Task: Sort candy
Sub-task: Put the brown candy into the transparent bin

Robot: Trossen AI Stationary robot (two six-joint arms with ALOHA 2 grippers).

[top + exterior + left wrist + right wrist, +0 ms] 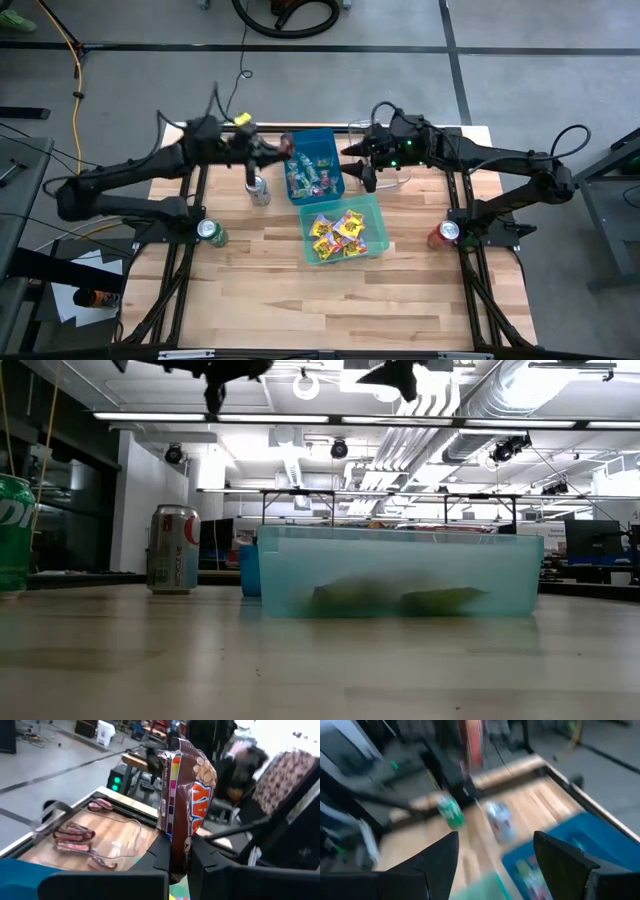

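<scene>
The table [300, 290] was pale butcher-block wood, its boards running side to side. Nearest the front edge sat a translucent teal plastic tub [372, 207], rectangular with soft corners, holding the yellow packets [338, 231] with pink-purple print, crinkled and heaped together. Behind it and touching its far rim stood a blue plastic bin [333, 150] with a jumble of small mixed sweets [305, 178] in green, red and pink.

A green can [211, 233] stood near the left arm's base and a red can [443, 234] near the right arm's base. A silver can [260, 189] with a red spot on its label stood just left of the blue bin; the low view showed lettering on it too blurred to read.

The left gripper [181, 855] hung above the blue bin's left rim, its dark fingers pinched on a glossy brown candy wrapper [186, 795] with bold orange letters, of which only "AY" could be made out. Beyond it a clear tray [117, 837] at the table's far side held several maroon-pink wrapped bars [74, 833].

The right gripper [495, 852] hovered over the blue bin's right rim, fingers spread apart with nothing between them.
</scene>
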